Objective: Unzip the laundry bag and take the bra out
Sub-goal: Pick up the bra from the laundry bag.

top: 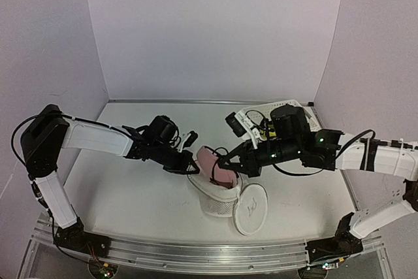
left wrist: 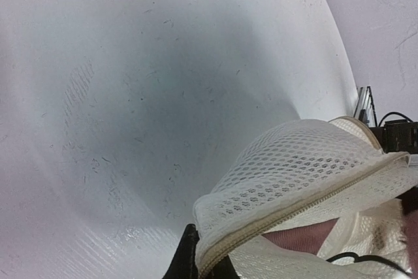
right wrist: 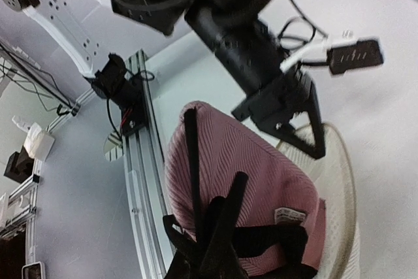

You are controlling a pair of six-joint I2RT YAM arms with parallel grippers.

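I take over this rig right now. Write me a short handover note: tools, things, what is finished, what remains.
Left tool: shut on the mesh rim of the laundry bag.
Right tool: shut on the pink bra.
The bag stands unzipped, its round lid flopped open on the table.
Done: unzipping.
Left to do: lift the bra clear; it sits partly in the bag's mouth.

pale lilac walls (top: 215,31) enclose a white table (top: 130,191) on three sides.
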